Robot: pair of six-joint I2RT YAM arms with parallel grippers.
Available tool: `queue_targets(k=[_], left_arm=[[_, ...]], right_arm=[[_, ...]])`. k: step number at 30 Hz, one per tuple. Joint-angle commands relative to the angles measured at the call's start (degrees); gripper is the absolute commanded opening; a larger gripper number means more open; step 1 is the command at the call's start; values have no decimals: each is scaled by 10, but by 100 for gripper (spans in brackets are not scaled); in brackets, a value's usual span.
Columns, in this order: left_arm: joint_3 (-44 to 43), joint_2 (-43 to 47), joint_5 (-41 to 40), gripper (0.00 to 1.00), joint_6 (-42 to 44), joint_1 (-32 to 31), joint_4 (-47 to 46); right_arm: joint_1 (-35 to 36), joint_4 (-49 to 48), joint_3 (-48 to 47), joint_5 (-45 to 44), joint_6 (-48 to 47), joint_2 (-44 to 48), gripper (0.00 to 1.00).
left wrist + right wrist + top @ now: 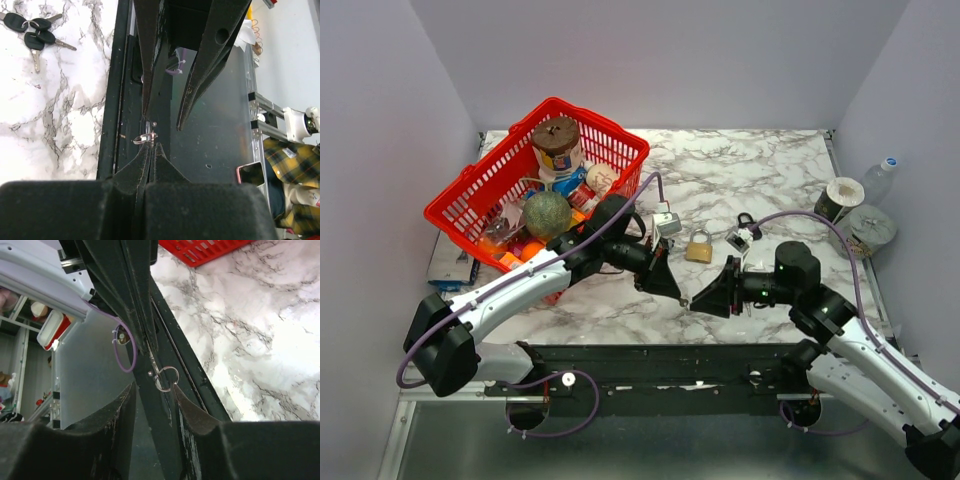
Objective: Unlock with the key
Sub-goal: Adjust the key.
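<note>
A brass padlock [699,247] lies on the marble table [770,170], a little beyond both grippers. My left gripper [678,293] [151,145] is shut on a small metal key with a ring [144,138] [167,379], held over the table's near edge. My right gripper [696,300] [154,386] faces it tip to tip, open. Its fingers [200,75] stand either side of the key, and one tip touches the ring. A bunch of black-headed keys [744,230] [32,31] lies on the marble to the right of the padlock.
A red basket [470,195] of toys and a tin stands tilted at the back left. A cup [840,198], a bottle [878,180] and a lidded tub [870,228] line the right edge. The small silver box [667,222] left of the padlock is my left wrist camera.
</note>
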State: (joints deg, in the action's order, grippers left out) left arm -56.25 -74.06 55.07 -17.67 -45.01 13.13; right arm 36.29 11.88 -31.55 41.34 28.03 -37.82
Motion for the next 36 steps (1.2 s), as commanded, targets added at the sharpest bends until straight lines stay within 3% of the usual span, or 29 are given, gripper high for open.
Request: queue_targets(k=[1, 18, 24, 28, 31, 32, 35, 36], left_arm=[[-11, -4, 30, 0, 14, -5, 5], [-9, -8, 36, 0, -8, -11, -25], [-10, -15, 34, 0, -17, -18, -40], [-12, -19, 29, 0, -18, -19, -44], [-14, -28, -6, 2, -29, -18, -60], [-18, -31, -23, 36, -31, -19, -63], [-34, -52, -140, 70, -41, -19, -71], [-43, -65, -175, 73, -48, -19, -73]], right_arm=[[6, -55, 9, 30, 4, -7, 39], [16, -92, 37, 35, 11, -26, 31], [17, -147, 55, 48, 31, -27, 22], [17, -157, 64, 47, 34, -27, 1], [17, -155, 83, -18, 64, -19, 1], [16, -156, 92, -47, 78, -13, 1], [3, -161, 134, -153, 144, -14, 1], [-3, -167, 148, -192, 161, -15, 1]])
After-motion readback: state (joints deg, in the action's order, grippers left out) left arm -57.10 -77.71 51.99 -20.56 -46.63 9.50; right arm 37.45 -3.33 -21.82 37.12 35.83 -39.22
